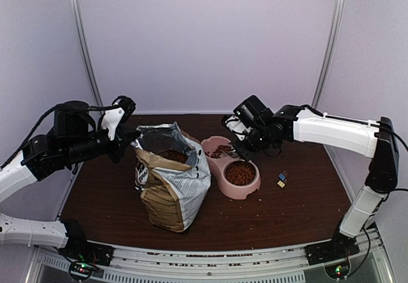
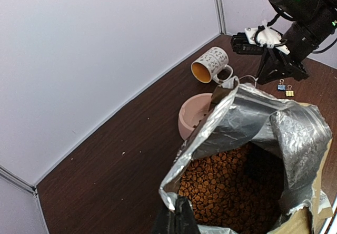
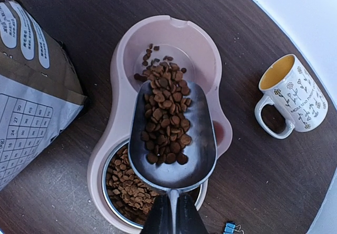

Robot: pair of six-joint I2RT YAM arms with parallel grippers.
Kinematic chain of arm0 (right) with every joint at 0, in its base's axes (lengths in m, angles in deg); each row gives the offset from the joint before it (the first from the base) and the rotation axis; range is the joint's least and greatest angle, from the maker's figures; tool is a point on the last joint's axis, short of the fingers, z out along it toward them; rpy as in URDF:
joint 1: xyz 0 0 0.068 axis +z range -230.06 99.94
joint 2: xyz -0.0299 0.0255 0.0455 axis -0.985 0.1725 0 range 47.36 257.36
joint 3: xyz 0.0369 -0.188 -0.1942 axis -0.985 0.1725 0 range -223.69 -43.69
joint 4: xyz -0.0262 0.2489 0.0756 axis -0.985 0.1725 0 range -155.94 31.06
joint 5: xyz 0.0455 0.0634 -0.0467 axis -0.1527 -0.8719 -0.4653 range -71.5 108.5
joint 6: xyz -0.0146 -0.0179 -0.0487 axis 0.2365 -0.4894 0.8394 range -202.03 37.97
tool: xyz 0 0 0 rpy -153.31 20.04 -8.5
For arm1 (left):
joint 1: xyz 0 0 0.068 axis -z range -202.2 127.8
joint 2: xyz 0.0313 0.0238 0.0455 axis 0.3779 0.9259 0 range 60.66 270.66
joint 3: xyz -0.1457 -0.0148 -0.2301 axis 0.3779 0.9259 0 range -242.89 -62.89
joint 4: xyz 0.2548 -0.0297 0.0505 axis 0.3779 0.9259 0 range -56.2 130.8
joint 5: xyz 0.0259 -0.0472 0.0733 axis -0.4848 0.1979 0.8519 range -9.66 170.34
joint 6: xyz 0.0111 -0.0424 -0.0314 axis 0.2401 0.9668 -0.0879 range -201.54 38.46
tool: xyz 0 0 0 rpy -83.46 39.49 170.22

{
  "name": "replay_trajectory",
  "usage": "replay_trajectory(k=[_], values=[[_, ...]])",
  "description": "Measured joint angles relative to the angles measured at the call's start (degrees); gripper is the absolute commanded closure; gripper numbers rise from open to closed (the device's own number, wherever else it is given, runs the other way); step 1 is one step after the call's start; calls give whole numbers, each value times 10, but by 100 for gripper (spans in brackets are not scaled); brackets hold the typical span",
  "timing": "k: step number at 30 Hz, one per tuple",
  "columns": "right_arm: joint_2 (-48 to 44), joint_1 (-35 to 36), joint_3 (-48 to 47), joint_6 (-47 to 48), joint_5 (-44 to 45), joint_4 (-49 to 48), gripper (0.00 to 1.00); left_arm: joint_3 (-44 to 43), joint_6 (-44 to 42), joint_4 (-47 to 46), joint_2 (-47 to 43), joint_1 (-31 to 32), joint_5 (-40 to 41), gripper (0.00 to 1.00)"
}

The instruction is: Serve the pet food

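Right tool [image 3: 171, 205], clamped on scoop [image 3: 197, 155] of kibble [image 3: 167, 115], held over far cup of bowl [image 3: 206, 52] (near cup filled); left tool [image 2: 178, 214], fully closed, pinching open bag [image 2: 253, 115] at rim.

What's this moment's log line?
right gripper: shut on scoop | pet food: in scoop over pink bowl | left gripper: shut on bag

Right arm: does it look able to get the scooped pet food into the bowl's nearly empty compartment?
Probably yes. The right pincer holds the scoop, with pet food on it, directly over that compartment of the pink bowl; nothing lies between, and the bag stands aside.
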Motion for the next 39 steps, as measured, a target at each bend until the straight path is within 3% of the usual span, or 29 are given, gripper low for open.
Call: replay_trajectory(k=[20,39], values=[[56,-3,-97,33,17,107,100,0,-3,1,-1,0,-1,100],[56,-3,-103,55,37,115,100,3,-3,0,-5,0,-2,100]])
